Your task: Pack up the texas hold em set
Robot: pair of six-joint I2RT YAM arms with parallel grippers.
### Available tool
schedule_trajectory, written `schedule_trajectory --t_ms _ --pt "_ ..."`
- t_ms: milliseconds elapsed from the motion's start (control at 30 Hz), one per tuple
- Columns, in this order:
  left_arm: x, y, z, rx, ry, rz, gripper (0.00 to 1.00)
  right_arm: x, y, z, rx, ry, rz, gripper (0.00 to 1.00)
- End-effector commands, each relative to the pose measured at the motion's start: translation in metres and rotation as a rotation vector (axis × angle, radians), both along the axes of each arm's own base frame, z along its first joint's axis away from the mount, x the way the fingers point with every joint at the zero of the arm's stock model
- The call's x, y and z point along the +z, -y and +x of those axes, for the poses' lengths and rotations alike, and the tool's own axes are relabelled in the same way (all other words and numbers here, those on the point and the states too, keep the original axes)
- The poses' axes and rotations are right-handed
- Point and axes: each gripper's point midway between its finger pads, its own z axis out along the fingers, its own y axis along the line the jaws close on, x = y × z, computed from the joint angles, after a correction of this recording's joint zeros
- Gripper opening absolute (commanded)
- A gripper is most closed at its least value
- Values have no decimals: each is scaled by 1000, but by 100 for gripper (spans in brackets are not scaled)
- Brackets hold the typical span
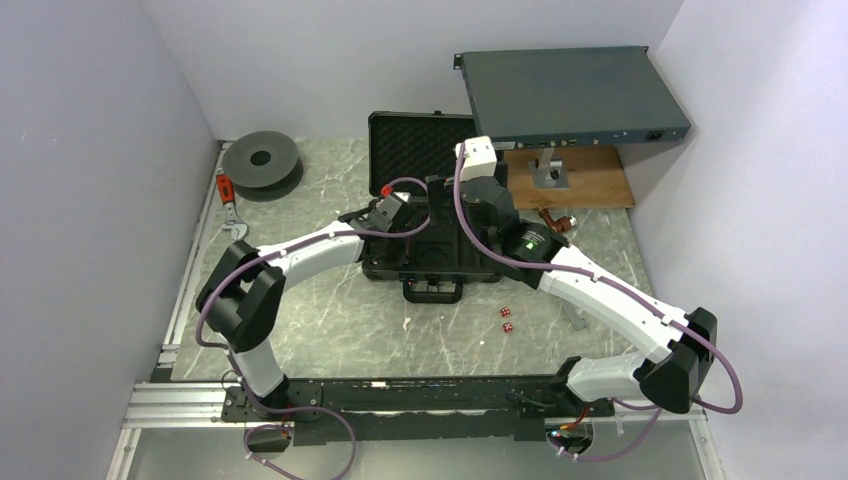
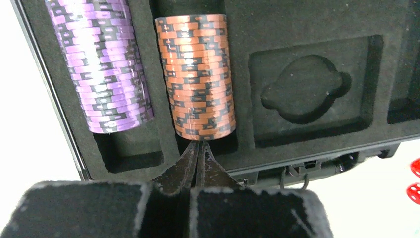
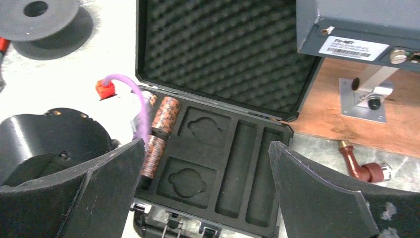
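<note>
- Nearest in the overhead view, just past the arm bases, two small red dice lie loose on the marble-patterned table. They sit in front of the open black hard plastic briefcase.
- Its egg-crate foam lid stands up at the back, beside the large flat grey metal rack box. Both arms reach over the case, the left gripper at its left end and the right gripper nearer the middle.
- From the left wrist, the fingers are pinched together on nothing. Their tips meet the near end of the brown chip stack, which lies in the slotted foam tray beside the purple chip stack.
- Seating that brown stack looks like the step in hand. A straight, low nudge along the slot should keep the chips from riding up.
- From the right wrist, the right gripper is spread wide and empty above the tray. It is best kept clear until the dice need collecting.
</note>
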Motion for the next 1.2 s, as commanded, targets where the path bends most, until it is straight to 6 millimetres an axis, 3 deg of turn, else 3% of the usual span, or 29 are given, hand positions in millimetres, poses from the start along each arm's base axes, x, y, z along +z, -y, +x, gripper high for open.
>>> schedule_trajectory --t_ms 0,467,633,733,867,1033,1167 --pt "12 8 18 22 73 -10 0 15 -10 -2 33 43 52 100" --pt "24 13 64 58 152 -10 0 14 -10 -2 36 47 43 100" --pt "25 12 71 59 159 -12 0 15 -10 -3 33 51 43 100" --pt "27 12 67 44 155 -25 1 15 -9 -3 32 52 42 100" --pt "32 9 53 27 150 -50 11 16 -9 -2 29 48 43 100" --pt "51 0 34 -8 176 -79 29 16 -13 -5 53 41 61 100" --pt "73 -11 20 -23 196 -90 36 18 -20 -11 100 37 92 100"
